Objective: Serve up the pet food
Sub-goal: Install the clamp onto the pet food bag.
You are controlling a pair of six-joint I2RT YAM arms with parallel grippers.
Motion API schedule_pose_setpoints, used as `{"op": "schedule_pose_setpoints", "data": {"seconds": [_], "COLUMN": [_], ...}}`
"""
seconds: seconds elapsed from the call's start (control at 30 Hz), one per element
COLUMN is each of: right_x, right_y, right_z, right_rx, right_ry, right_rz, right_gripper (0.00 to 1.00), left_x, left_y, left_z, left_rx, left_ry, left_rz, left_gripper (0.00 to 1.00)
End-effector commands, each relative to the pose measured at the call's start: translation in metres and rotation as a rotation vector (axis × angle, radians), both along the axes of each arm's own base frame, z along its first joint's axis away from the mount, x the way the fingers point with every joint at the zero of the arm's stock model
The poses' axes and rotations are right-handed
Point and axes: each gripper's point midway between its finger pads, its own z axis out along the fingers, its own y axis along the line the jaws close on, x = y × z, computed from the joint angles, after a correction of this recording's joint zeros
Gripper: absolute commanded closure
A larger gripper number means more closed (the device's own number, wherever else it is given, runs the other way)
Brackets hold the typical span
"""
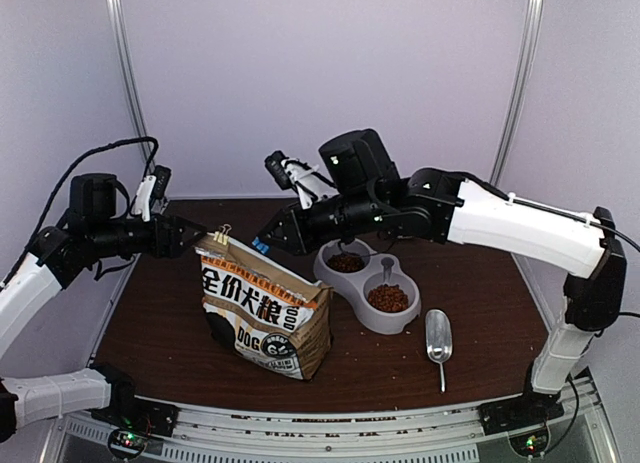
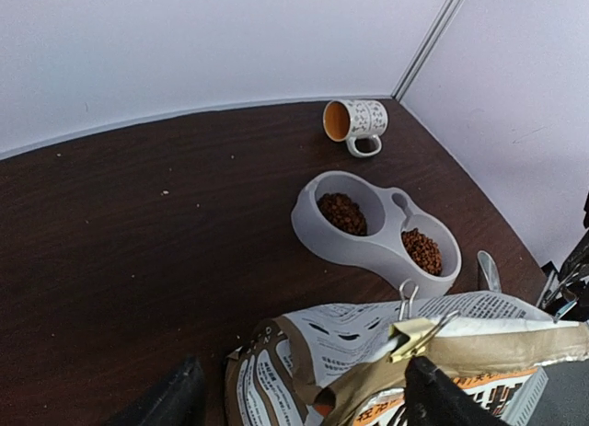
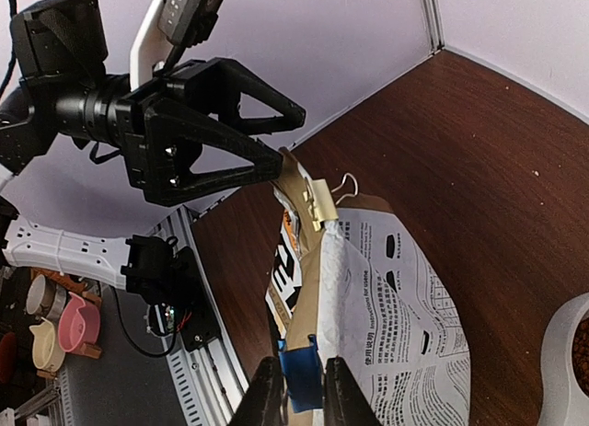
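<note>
Reddish-brown pet food fills both wells [image 1: 347,263] [image 1: 388,299] of the grey double bowl [image 1: 372,321]. It also shows in the left wrist view [image 2: 342,212] [image 2: 421,249]. The printed "DOG" bag [image 1: 262,318] stands upright at centre, its folded top held by a gold binder clip [image 1: 221,233]. My right gripper [image 3: 304,389] is shut on a blue clip just behind the middle of the bag's top edge. My left gripper [image 2: 302,375] is open at the bag's left top corner, one finger [image 2: 440,397] beside the gold clip [image 2: 414,334].
A metal scoop [image 1: 438,337] lies right of the bowl. A patterned mug [image 2: 357,122] lies on its side at the back of the table. White walls close the back and sides. The bowl's rim [image 3: 569,352] shows in the right wrist view.
</note>
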Motion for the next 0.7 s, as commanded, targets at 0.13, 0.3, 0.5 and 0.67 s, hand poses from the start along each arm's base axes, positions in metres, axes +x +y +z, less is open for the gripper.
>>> {"op": "schedule_pose_setpoints", "data": {"seconds": [0.13,0.3,0.5,0.67], "right_x": [0.005,0.012,0.024,0.03], "right_y": [0.023,0.032,0.039,0.046], "right_z": [-0.006,-0.009,-0.015,-0.016], "right_rx": [-0.055,-0.071,-0.106,-0.112], "right_ry": [-0.02,-0.032,-0.058,-0.071], "right_rz": [0.021,0.012,-0.014,-0.025], "right_gripper": [1.0,1.0,1.0,1.0], "left_x": [0.003,0.003,0.004,0.004], "left_y": [0.003,0.0,-0.001,-0.001], "left_z": [-0.015,-0.02,-0.022,-0.023], "left_rx": [0.04,0.04,0.04,0.039], "left_ry": [0.004,0.012,0.012,0.013], "left_rz": [-0.01,-0.029,-0.031,-0.035], "left_gripper": [0.41,0.58,0.7,0.75]}}
